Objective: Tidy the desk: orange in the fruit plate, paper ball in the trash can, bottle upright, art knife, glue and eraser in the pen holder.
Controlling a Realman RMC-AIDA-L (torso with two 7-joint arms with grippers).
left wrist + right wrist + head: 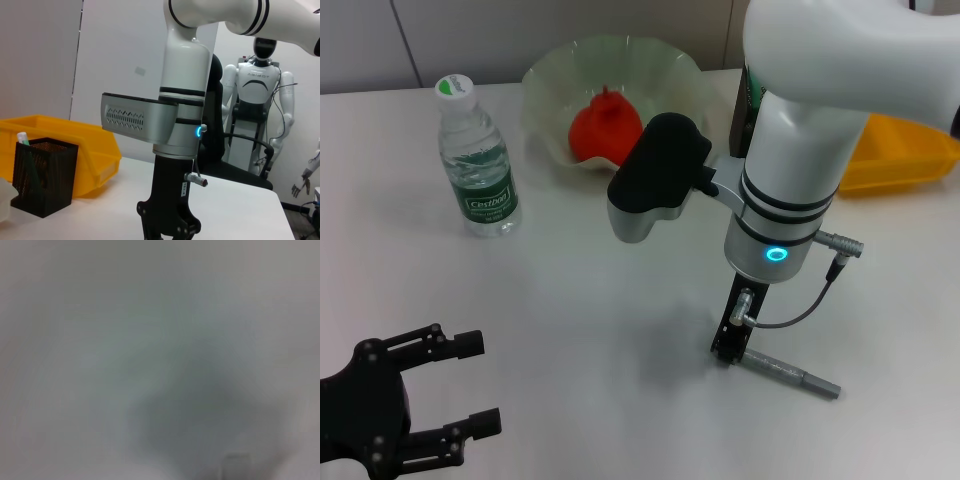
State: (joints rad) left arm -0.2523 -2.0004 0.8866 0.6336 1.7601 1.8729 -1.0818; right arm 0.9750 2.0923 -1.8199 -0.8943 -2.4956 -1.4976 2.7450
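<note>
The white bench point(570, 330) fills the head view, and the right arm point(800, 150) dominates it, reaching straight down with a blue ring lit on its wrist. Behind that arm sits the yellow bin point(905, 155), and in the left wrist view the same bin point(75, 145) stands directly behind the black mesh pen holder point(44, 175), touching or nearly so. Just beside the arm, on the robot's left of it, is the pale green fruit plate point(570, 75), and the orange point(605, 128) is lying in it, partly covered by the arm's black and grey camera housing. Further to the robot's left of the arm the bottle point(477, 158) stands upright, white cap on top. Down at the near left corner of the bench, well apart from the arm, the left gripper point(475, 385) hovers with its jaws spread wide and nothing between them. Straight beneath the arm, the right gripper point(730, 345) is down at the bench surface, right at one end of the grey art knife point(790, 373), which lies flat. Whether those jaws are clenched on the knife or released, I cannot tell; the right wrist view is only a grey blur.
</note>
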